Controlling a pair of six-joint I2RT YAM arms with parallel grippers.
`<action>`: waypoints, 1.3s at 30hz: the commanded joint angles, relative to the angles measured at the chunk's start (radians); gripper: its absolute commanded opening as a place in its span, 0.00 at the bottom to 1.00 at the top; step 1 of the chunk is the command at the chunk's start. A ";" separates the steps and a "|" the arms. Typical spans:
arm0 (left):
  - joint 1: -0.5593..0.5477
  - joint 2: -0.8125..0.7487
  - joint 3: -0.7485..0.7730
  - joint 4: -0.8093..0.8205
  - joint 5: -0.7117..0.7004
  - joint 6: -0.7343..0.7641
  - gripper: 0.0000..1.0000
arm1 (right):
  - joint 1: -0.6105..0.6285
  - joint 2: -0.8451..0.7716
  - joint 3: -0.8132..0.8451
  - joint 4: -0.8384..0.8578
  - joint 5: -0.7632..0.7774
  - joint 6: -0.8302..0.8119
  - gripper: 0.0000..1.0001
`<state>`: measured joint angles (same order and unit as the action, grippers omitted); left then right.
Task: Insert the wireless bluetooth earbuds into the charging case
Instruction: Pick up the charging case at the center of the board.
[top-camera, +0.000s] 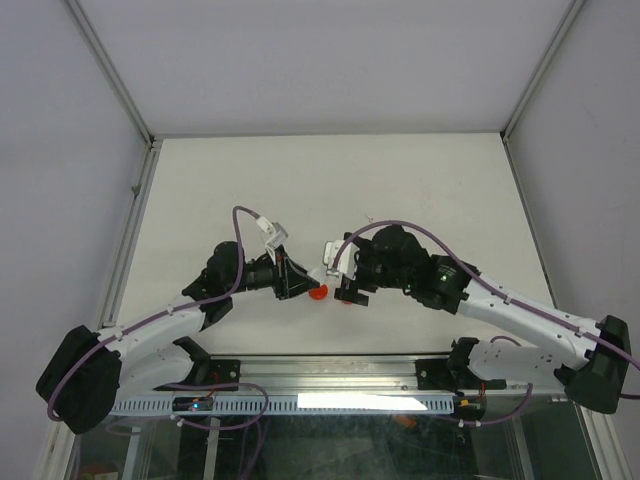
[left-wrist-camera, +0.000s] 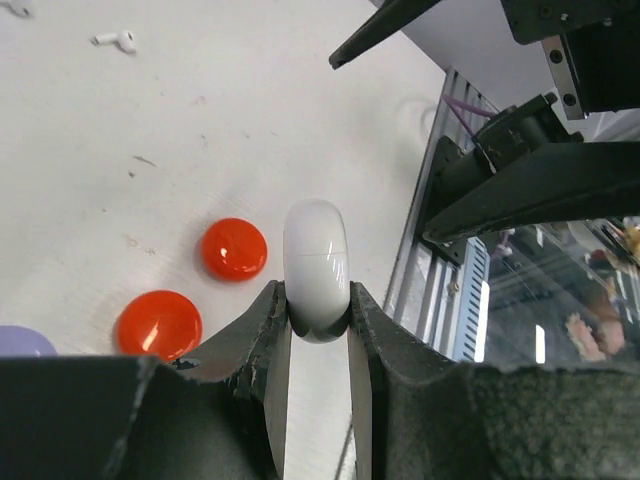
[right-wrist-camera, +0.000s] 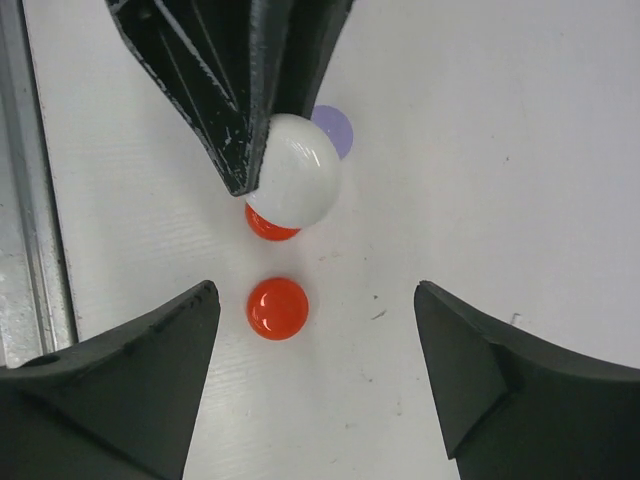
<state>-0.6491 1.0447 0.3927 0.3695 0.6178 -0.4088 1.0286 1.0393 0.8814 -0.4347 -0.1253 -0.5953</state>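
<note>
Hold secured, we judge: left gripper (left-wrist-camera: 316, 296) clamps the shut charging case (left-wrist-camera: 316, 245) toward the worktop's (top-camera: 330, 180) near edge; next our wide-open, empty right gripper (right-wrist-camera: 317, 298) must take it over.

The left gripper (left-wrist-camera: 317, 293) clamps a white case (left-wrist-camera: 316, 255) on edge. A red disc (left-wrist-camera: 234, 249) lies just left of the case, a second red disc (left-wrist-camera: 158, 324) farther left, and a white earbud (left-wrist-camera: 118, 40) well apart, far upper left.

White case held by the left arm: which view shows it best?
Left wrist. The white case sits centre frame with its seam line visible, pinched between the fingers of the left gripper. Right wrist shows its glossy round face, one edge covered by a finger. Top external barely shows it between the arms.
</note>
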 joint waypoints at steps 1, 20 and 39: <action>-0.009 -0.075 -0.078 0.296 -0.104 0.031 0.00 | -0.087 -0.030 0.049 0.110 -0.212 0.194 0.81; -0.009 -0.069 -0.231 0.916 -0.082 0.011 0.00 | -0.235 0.007 -0.063 0.629 -0.501 0.675 0.71; -0.013 -0.015 -0.206 1.051 -0.020 -0.071 0.00 | -0.274 0.102 -0.034 0.793 -0.776 0.818 0.46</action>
<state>-0.6491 1.0256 0.1638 1.3270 0.5770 -0.4633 0.7586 1.1347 0.8066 0.2741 -0.8383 0.1898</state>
